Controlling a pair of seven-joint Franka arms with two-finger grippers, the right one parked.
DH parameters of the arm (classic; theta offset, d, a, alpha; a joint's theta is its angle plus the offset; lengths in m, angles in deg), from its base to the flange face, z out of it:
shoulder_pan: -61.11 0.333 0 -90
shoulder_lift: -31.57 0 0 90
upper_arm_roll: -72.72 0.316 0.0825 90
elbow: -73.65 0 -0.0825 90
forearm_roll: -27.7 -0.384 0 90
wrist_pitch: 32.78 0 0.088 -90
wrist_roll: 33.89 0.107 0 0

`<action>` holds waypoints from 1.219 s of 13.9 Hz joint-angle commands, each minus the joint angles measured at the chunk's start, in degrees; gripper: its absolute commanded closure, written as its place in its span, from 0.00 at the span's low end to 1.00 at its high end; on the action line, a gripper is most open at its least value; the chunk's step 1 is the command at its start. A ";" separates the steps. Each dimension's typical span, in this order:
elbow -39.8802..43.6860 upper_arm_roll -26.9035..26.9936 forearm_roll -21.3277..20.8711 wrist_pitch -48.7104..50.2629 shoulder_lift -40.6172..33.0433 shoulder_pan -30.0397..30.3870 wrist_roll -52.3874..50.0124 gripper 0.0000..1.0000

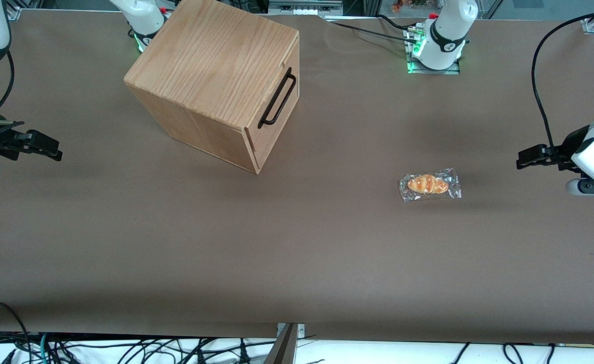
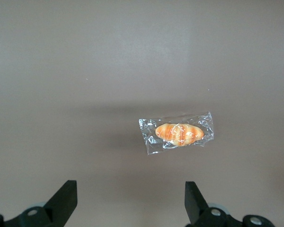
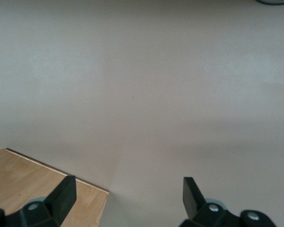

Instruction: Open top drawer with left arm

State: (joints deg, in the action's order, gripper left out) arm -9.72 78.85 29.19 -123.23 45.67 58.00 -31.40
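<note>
The oak-grain cabinet [image 1: 211, 76] stands toward the parked arm's end of the table, turned at an angle. Its top drawer [image 1: 286, 107] sits flush in the cabinet front, with the long black bar handle [image 1: 277, 98] across it. The left arm's gripper [image 1: 522, 161] hovers above the table at the working arm's end, well apart from the cabinet. In the left wrist view the gripper [image 2: 130, 189] is open, its two black fingers [image 2: 66, 196] wide apart with only bare table between them.
A bread roll in a clear wrapper [image 1: 429, 185] lies on the brown table [image 1: 297, 253] between the gripper and the cabinet, nearer the gripper; the wrist view shows the roll [image 2: 178, 134] ahead of the fingers. The arm bases [image 1: 441, 45] stand at the table's back edge.
</note>
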 commanded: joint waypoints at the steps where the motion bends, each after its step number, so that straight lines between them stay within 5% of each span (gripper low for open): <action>1: 0.84 0.02 -0.52 1.16 0.32 0.38 0.67 0.00; 17: 0.76 -0.59 0.09 1.51 0.50 -0.50 0.49 0.00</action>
State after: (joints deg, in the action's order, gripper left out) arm -9.73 78.53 29.19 -122.74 46.11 57.91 -31.40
